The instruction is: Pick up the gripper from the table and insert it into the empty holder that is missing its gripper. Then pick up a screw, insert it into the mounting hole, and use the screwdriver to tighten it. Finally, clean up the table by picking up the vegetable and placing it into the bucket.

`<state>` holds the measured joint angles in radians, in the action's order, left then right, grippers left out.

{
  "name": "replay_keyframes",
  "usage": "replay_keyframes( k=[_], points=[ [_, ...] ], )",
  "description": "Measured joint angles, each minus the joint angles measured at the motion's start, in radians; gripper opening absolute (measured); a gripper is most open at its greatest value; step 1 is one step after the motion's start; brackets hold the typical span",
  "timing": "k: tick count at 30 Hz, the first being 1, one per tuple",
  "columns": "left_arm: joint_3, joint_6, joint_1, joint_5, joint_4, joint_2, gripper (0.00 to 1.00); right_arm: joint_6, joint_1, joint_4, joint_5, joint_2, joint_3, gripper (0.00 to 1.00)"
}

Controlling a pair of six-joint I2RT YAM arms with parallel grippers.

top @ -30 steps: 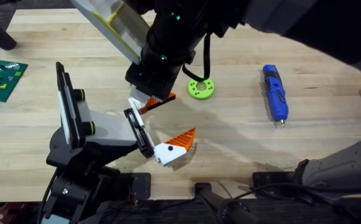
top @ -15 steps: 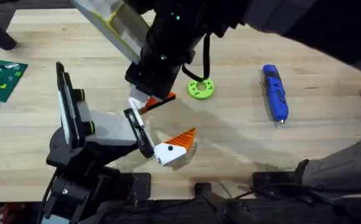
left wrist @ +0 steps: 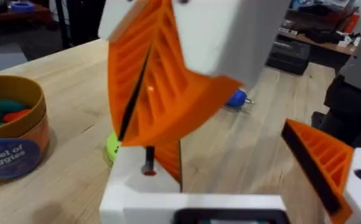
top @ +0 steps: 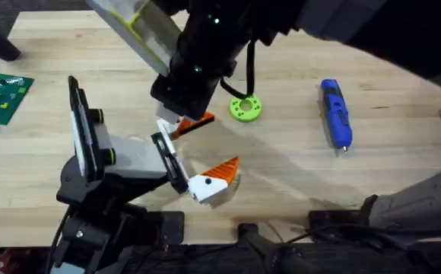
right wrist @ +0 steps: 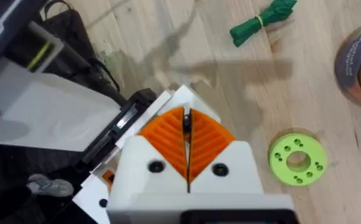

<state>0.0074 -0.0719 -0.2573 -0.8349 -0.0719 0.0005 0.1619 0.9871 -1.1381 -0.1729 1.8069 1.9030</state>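
Two arms share the counter [top: 281, 164]: the holder [top: 103, 156] stands at its near left, the blue screwdriver [top: 335, 113] lies far right, and the right tool [right wrist: 187, 134] pinches a small dark screw [right wrist: 186, 122]; the left tool's [left wrist: 149, 134] state I cannot tell

Right gripper [right wrist: 187, 144] closed; left gripper [left wrist: 162, 168] parted
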Motion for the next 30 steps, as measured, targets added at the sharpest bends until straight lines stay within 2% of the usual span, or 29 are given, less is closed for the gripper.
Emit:
replay_keyframes(
  k=[30],
  points=[
    [0.0,0.0,0.0,0.0,0.0,0.0,0.984,0.0,0.0,-0.018,0.004,0.01,0.0,0.009]
  ],
)
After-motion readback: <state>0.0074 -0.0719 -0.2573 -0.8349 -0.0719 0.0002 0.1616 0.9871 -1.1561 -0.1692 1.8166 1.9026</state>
